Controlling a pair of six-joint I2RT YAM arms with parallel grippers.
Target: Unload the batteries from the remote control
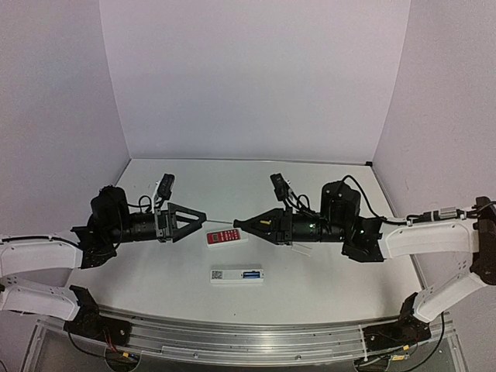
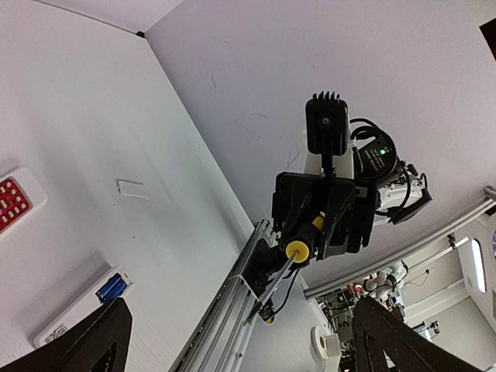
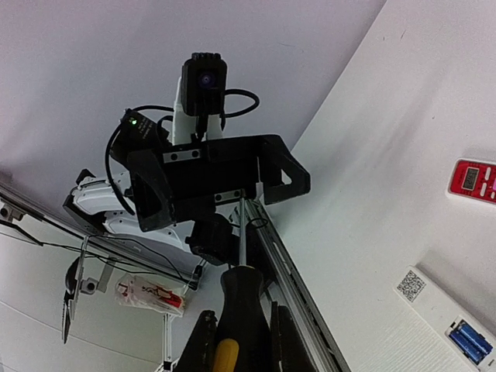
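Right up against the right wrist lens, the right claw [image 3: 240,341] is clenched on the screwdriver [image 3: 242,298]. The shaft points up the frame at the left claw [image 3: 217,190], which hangs released and empty, fingers spread wide.

From above, the two claws face each other mid-frame over the bench [image 1: 310,288], and neither touches the remote [image 1: 227,275]. It lies lower centre, back up, with the QR sticker at its left end. It sits apart from both claws, and a red remote [image 1: 226,237] lies just above it.

The battery bay is open, and the batteries [image 1: 251,274] sit inside, two blue cells side by side at the right end. Nothing else shows in the bay.

My read: the cells are tiny, hard, smooth and light, and likely to roll once out, so lever one up at an end with the tip. The remote looks like light, stiff plastic that will skate. Pin it by its long edges at the sticker end, clear of the bay.
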